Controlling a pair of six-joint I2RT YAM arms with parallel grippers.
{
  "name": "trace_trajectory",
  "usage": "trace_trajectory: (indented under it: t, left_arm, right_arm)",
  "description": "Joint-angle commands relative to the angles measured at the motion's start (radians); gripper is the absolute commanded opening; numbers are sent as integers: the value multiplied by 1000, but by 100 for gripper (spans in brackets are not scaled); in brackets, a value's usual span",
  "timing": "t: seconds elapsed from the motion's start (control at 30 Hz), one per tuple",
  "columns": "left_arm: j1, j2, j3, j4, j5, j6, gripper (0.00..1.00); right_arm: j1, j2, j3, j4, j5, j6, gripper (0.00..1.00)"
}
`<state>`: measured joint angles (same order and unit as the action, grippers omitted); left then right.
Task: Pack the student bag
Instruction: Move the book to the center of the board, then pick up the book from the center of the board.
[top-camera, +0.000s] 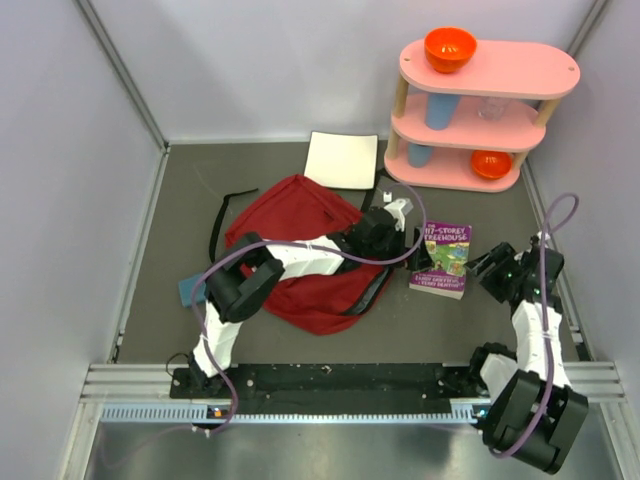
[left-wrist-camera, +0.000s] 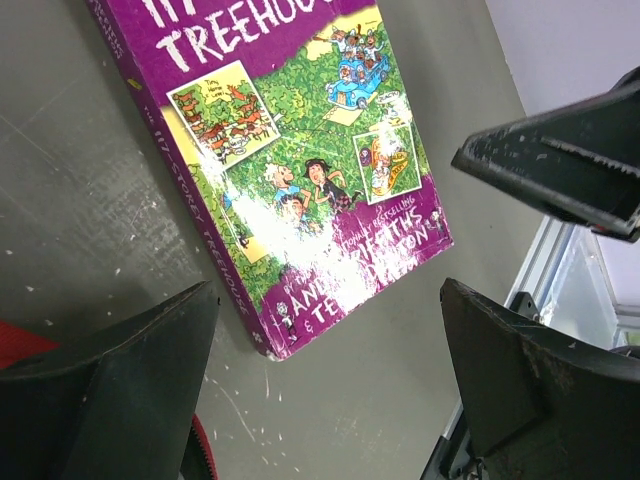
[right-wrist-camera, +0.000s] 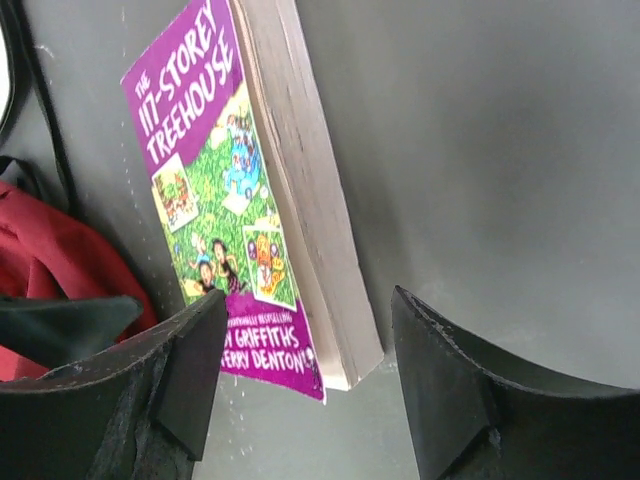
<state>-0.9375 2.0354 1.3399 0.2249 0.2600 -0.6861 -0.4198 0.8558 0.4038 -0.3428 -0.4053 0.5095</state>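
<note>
The student bag (top-camera: 300, 262), a dark red backpack with black straps, lies flat left of the table's middle. My left arm reaches across it to the right. The left gripper (top-camera: 418, 256) is open and empty at the left edge of a purple paperback book (top-camera: 444, 258). In the left wrist view the book's (left-wrist-camera: 290, 170) near corner lies on the table between the open fingers (left-wrist-camera: 130, 370). My right gripper (top-camera: 488, 268) is open and empty just right of the book. In the right wrist view the book's (right-wrist-camera: 240, 200) page edge sits between the open fingers (right-wrist-camera: 450, 380), and the bag (right-wrist-camera: 60, 260) is at the left.
A white notebook (top-camera: 342, 160) lies behind the bag. A pink three-tier shelf (top-camera: 480, 110) with orange bowls and blue cups stands at the back right. A blue object (top-camera: 190, 290) lies left of the bag. Grey walls close in both sides.
</note>
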Motion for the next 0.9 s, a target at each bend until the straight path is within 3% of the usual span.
trace_trajectory:
  t: [0.0, 0.27, 0.7, 0.83, 0.87]
  left_arm:
    - [3, 31, 45, 71, 27, -38, 97]
    - [3, 92, 67, 85, 54, -72, 96]
    - [-1, 144, 108, 159, 179, -109, 87]
    - [-3, 138, 105, 163, 180, -110, 83]
    - [-3, 132, 101, 163, 179, -110, 83]
  right_arm:
    - [9, 103, 67, 106, 59, 15, 66]
    - [9, 399, 76, 336, -124, 40, 61]
    - [16, 388, 13, 415, -231, 83, 54]
    - [16, 381, 13, 407, -251, 89, 36]
    - [15, 373, 13, 406, -239, 87, 25]
